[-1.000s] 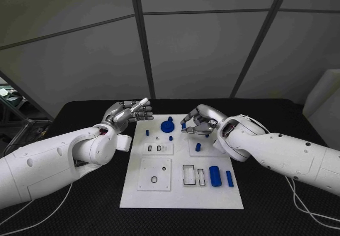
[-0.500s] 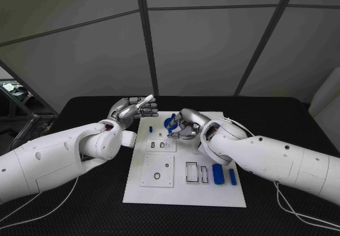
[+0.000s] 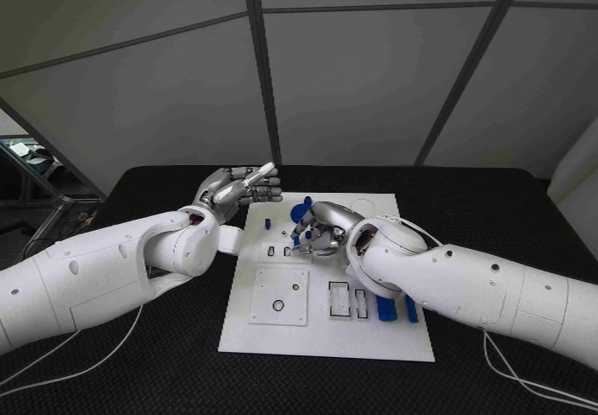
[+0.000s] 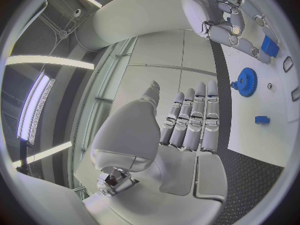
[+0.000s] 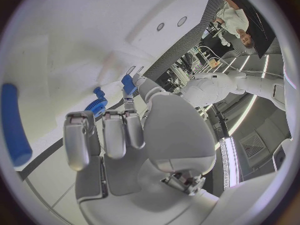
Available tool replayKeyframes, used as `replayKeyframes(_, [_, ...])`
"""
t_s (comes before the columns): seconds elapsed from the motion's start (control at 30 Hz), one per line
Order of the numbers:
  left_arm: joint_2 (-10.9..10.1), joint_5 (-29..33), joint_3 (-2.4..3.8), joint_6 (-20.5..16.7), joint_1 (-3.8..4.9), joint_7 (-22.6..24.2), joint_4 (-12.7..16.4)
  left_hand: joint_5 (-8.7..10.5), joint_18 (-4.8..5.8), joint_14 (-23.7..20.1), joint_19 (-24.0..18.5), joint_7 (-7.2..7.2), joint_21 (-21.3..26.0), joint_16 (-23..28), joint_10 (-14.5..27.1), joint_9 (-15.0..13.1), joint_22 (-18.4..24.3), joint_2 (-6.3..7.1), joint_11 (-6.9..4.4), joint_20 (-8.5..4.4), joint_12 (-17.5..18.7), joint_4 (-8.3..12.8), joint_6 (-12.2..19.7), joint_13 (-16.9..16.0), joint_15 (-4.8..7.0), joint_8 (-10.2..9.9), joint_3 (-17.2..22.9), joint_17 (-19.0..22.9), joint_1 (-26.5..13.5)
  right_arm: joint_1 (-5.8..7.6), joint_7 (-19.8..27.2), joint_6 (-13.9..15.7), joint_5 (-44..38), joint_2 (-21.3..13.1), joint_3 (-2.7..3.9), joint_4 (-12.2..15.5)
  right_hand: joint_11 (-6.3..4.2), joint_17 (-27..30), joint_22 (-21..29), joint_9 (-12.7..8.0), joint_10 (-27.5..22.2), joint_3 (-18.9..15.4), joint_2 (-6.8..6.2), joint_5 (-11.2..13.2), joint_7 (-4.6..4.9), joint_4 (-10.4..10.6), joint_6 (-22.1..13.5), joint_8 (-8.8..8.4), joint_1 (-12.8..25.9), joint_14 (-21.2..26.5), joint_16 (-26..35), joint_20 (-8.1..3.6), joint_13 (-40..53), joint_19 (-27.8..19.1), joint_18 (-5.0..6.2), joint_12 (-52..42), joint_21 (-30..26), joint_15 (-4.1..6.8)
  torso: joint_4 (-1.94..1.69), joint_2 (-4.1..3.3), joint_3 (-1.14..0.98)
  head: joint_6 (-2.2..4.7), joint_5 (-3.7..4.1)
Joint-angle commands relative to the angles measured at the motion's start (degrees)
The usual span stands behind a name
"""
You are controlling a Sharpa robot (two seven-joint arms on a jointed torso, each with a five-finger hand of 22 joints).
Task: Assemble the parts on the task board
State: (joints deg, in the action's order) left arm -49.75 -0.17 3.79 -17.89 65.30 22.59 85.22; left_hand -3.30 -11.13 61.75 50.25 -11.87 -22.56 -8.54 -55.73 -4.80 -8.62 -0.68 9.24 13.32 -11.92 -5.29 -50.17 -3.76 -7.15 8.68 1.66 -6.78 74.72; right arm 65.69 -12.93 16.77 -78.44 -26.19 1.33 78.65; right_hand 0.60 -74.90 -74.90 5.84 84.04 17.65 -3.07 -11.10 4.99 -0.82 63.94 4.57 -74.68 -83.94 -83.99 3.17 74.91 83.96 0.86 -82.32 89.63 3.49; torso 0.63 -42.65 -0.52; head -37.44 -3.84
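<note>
Near edge of the board [image 3: 327, 341] bare white. Just beyond, at its 7 o'clock, a square plate [image 3: 279, 296] with a small ring on it; at 5 o'clock two slots [image 3: 347, 301] and, beside them, two blue cylinders [image 3: 397, 309] lying lengthwise, partly behind the right forearm.

Mid-board: two small slots [image 3: 278, 252], one short blue peg [image 3: 265, 223] standing further out at about 10 o'clock.

Right hand [image 3: 321, 230] over board centre, fingers curled down round a small blue part [image 3: 296, 236]; right wrist view shows the part [image 5: 129, 83] pinched at the fingertips, so grasping the part, close to the board surface. Whether it touches the board, cannot tell.

Blue gear [image 3: 301, 207] at 12 o'clock, far end of board, just beyond the right hand; left wrist view shows the gear [image 4: 247, 81] flat on the board.

Left hand [image 3: 237, 187] raised off the board's far-left corner, about 10 o'clock; palm sideways, fingers straight and side by side, holding nothing, released
</note>
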Motion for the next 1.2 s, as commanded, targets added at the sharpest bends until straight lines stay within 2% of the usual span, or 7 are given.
replayKeyframes(0.03, [0.15, -0.12, 0.06, 0.65, 0.11, 0.14, -0.02, 0.29, 0.74, 0.14, 0.38, -0.26, -0.06, 0.17, -0.09, 0.07, 0.05, -0.22, 0.31, -0.07, 0.29, 0.29, -0.09, 0.06, -0.06, -0.36, -0.09, -0.08, -0.02, -0.02, -0.56, -1.27, -1.63, 0.22, -0.03, 0.17, -0.39, -0.02, -15.10, 0.49, 1.94, 0.25, 0.02, -0.33, -0.12, -0.01, 0.46, -0.02, 0.49, -3.02, 0.30, -0.42, 7.60, 6.04, -0.86, 0.29, 0.37, 0.25, -0.01, -0.02, -0.01, -0.18, -0.22])
replayKeyframes(0.93, [0.29, -0.12, 0.06, 0.76, 0.10, 0.08, -0.17, 0.29, 0.74, 0.14, 0.38, -0.26, -0.06, 0.17, -0.09, 0.07, 0.05, -0.22, 0.31, -0.07, 0.29, 0.29, -0.09, 0.06, -0.06, -0.36, -0.09, -0.08, -0.02, -0.48, -0.21, -3.68, -2.29, 0.92, -0.25, -1.09, -0.23, 0.25, -15.10, 0.48, 1.75, 0.07, -0.27, -0.41, 0.08, -0.06, -0.15, -0.67, 1.42, -2.97, 0.45, -0.36, 7.32, 6.04, -0.86, 0.62, 0.37, 0.15, 0.01, 0.01, 0.04, -0.51, -0.23])
replayKeyframes(1.2, [0.27, -0.12, 0.06, 0.78, 0.10, 0.07, -0.21, 0.29, 0.74, 0.14, 0.38, -0.26, -0.06, 0.17, -0.09, 0.07, 0.05, -0.22, 0.31, -0.07, 0.29, 0.29, -0.09, 0.06, -0.06, -0.36, -0.09, -0.08, -0.02, -0.49, -0.62, -4.07, -2.95, 0.87, -0.28, -1.42, 0.05, 0.56, -15.10, 0.31, 1.35, 0.02, -0.69, -0.40, 0.45, -0.28, -1.35, -1.11, 1.99, -2.90, 0.63, -0.21, 6.72, 6.04, -0.86, 1.32, 0.37, -0.05, -0.01, 0.03, 0.05, -0.55, -0.20])
